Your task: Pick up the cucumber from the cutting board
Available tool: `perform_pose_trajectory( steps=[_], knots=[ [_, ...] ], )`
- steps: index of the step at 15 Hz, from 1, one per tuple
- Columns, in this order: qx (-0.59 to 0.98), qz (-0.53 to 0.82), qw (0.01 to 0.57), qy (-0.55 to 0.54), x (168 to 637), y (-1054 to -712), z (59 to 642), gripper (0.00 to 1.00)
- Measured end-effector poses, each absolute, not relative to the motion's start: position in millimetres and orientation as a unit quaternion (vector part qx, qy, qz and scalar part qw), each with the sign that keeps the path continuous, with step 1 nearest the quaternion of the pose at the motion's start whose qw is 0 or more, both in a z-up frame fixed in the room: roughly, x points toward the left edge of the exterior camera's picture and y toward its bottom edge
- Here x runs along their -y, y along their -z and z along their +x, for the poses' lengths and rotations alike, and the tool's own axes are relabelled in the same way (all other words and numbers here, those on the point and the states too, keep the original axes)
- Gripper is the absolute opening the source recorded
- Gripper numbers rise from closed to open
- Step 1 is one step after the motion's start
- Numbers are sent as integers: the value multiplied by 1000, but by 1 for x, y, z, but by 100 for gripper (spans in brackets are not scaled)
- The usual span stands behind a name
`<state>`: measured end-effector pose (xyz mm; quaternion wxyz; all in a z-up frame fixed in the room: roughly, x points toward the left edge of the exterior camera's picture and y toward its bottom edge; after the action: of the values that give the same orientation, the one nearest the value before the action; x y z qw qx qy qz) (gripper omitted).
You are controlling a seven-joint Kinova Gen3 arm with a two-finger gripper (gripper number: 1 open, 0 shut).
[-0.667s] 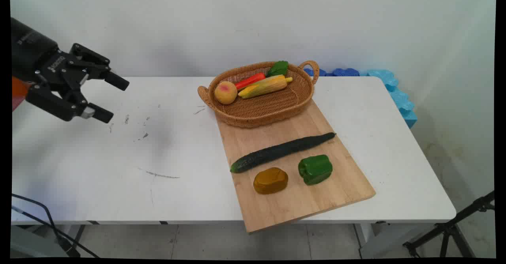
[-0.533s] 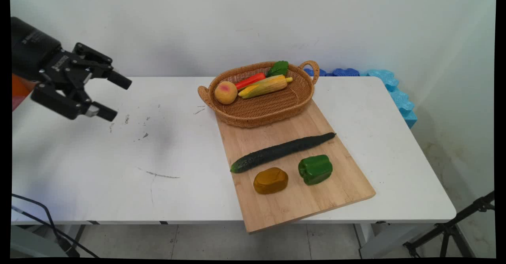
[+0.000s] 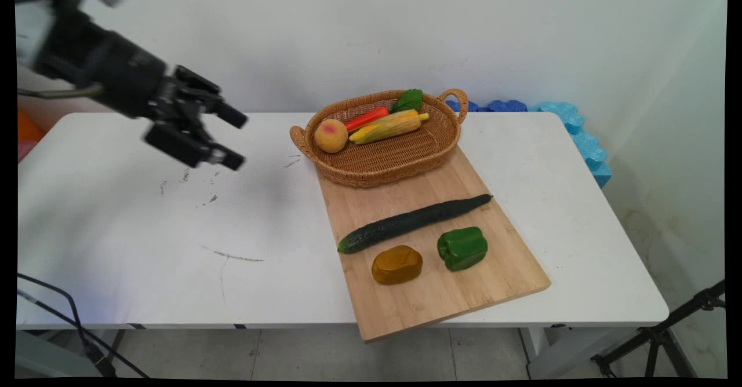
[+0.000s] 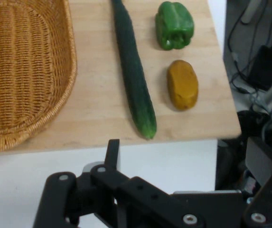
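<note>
Gripper (image 3: 237,141) hangs at upper left of the frame, fingers spread wide, holding nothing (above bare bench (image 3: 145,230)); basket (image 3: 379,158) lies right of it; cucumber (image 3: 413,222) lower right.

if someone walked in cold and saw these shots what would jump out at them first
Probably the long dark cucumber lying slantwise across the wooden board on the table's right half, with a green pepper and a brown potato on the board's near part. Behind them a wicker basket holds a peach, a corn cob and a carrot. Off to the left, the black hand hangs open above bare table, holding nothing.
</note>
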<state>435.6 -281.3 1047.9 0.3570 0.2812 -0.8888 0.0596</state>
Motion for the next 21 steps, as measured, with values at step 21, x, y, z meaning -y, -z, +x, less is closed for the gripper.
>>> perform_pose_trajectory(
  steps=[21],
  knots=[
    [885,389,248,-59,414,-905,215,100]
  ],
)
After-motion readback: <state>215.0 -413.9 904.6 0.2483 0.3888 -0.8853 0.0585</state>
